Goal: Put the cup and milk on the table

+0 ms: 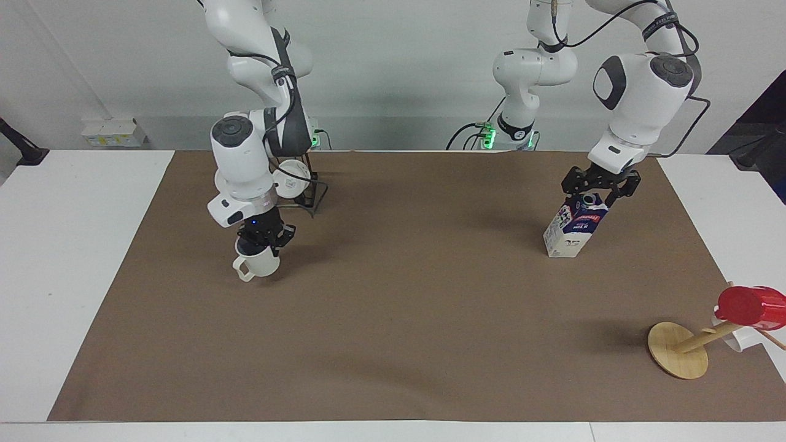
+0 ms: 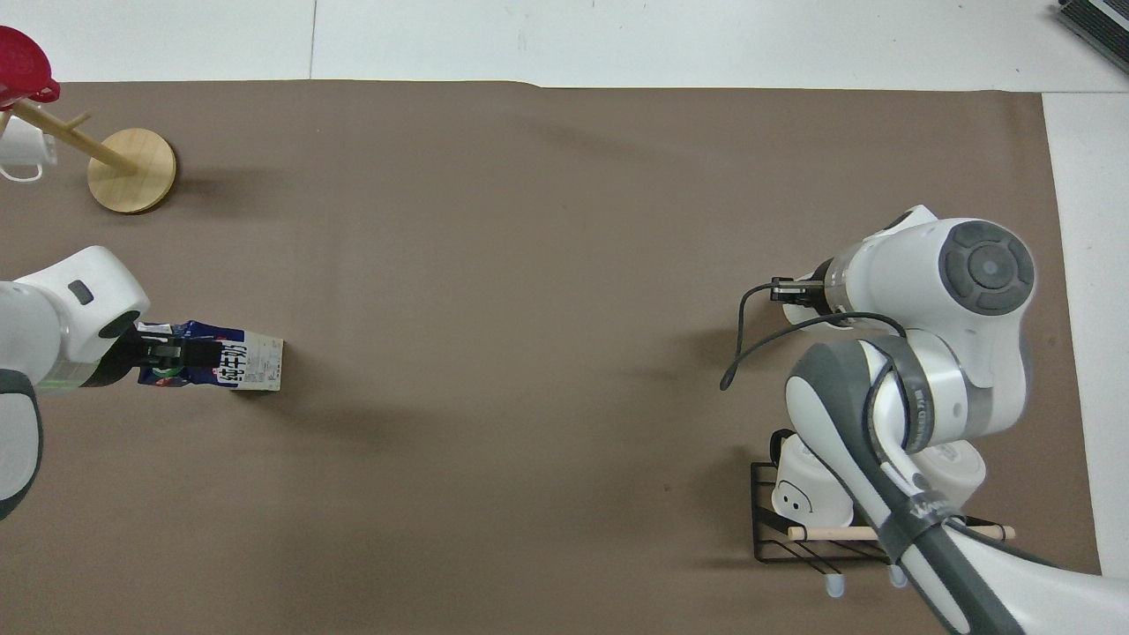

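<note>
The cream-white cup hangs from my right gripper, which is shut on its rim and holds it just above the brown sheet of the table, handle toward the right arm's end. In the overhead view the right gripper and arm hide most of the cup. The milk stands upright on the sheet toward the left arm's end. My left gripper is open, with a finger on each side of the carton's top. Seen from overhead, the left gripper covers the spout of the milk.
A black wire rack with white mugs stands near the right arm's base, also in the facing view. A leaning wooden mug tree with a red cup and a white mug stands farthest from the robots at the left arm's end.
</note>
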`<state>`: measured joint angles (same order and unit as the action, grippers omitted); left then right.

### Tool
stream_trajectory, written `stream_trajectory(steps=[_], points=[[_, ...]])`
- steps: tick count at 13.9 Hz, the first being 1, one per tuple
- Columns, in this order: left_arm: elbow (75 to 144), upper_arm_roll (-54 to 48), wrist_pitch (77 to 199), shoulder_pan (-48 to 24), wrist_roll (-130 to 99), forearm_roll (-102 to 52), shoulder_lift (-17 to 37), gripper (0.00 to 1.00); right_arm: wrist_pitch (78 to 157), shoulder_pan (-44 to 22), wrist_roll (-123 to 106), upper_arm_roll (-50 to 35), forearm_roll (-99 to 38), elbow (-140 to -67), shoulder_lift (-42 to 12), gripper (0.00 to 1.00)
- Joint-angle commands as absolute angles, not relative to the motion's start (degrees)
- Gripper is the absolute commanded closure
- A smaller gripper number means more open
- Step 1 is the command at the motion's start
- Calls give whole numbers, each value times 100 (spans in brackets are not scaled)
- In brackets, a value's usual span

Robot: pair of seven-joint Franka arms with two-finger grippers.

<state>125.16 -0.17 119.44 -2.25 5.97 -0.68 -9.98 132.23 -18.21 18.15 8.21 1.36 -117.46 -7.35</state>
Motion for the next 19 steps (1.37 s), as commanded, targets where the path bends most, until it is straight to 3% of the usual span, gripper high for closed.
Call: stream_trajectory(steps=[1,3,5,8,11,19], points=[[12841,35,12199,-299,633,70,-1230,0,12755,-2082,2696,791,281,-11217,-904,100],[12858,35,12199,-299,737,79,-1248,6,12368,-2389,3197,791,290,-10725,-1089,100],[12858,44,12199,-273,922,70,-1239,26,12296,-2618,3532,791,281,-10539,-1151,100],[12850,53,12173,-202,1011,70,-1239,44,12296,-3074,4085,791,281,-10284,-1379,100],[12806,53,12120,-202,1011,79,-1230,53,12296,-3558,4691,800,272,-10108,-1625,100],[12245,44,11761,-202,914,70,-1108,58,12628,-4263,5563,800,281,-9738,-2276,100]])
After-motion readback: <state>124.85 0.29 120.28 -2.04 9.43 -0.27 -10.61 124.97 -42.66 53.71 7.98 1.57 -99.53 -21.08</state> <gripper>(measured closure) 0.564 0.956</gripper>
